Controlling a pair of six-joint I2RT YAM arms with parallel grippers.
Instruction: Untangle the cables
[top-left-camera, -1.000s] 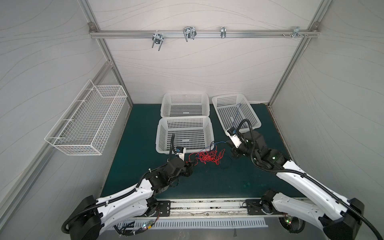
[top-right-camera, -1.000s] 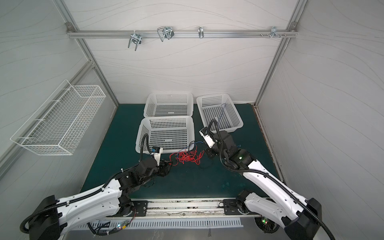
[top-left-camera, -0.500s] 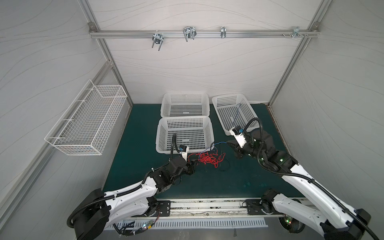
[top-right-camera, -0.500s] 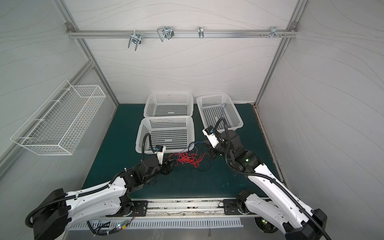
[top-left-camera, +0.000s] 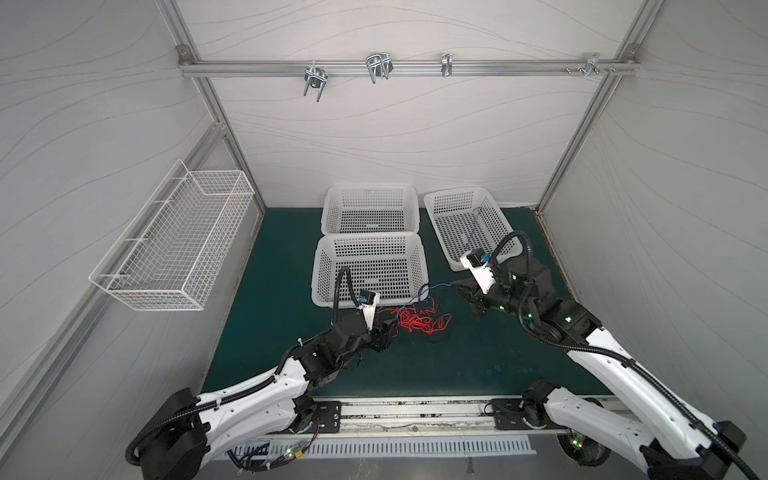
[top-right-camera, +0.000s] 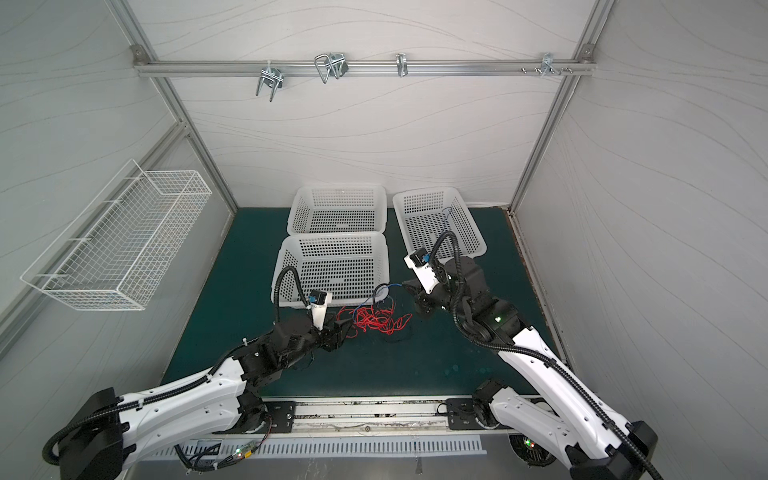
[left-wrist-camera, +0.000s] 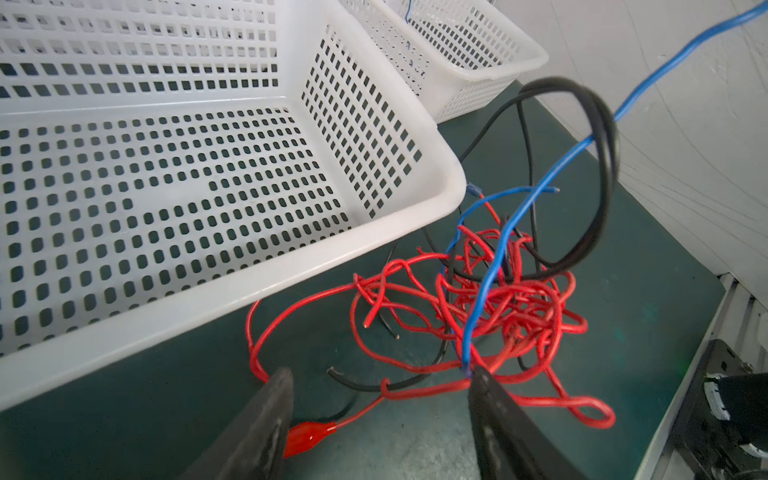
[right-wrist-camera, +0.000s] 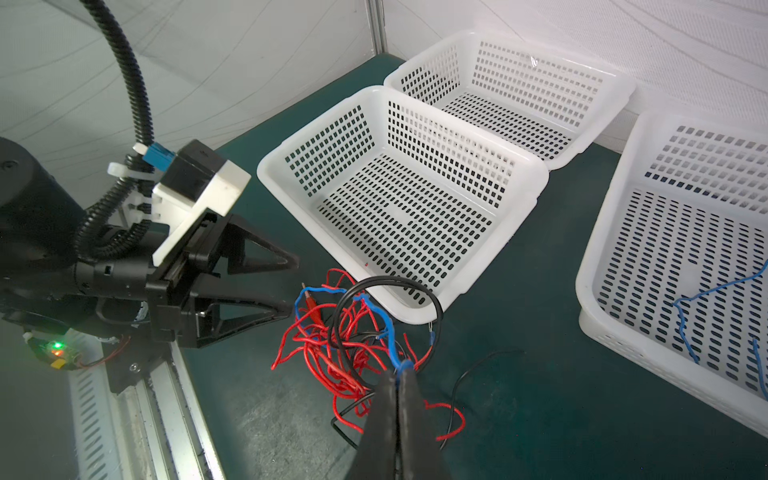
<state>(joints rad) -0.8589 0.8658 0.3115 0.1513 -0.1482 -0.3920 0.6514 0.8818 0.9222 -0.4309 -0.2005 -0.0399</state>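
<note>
Red, blue, black cables lie tangled together.

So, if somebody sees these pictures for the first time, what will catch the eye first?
The bright red tangle of cables on the dark green mat, just in front of the nearest white basket, stands out first. The right gripper is shut on a blue cable rising from that tangle, while the left gripper stands open at its other side. Other blue cables lie in the basket on the right.

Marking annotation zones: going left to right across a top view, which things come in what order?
Wire basket on the wall → left hand → red cable tangle → right hand, shut on a blue cable.
</note>
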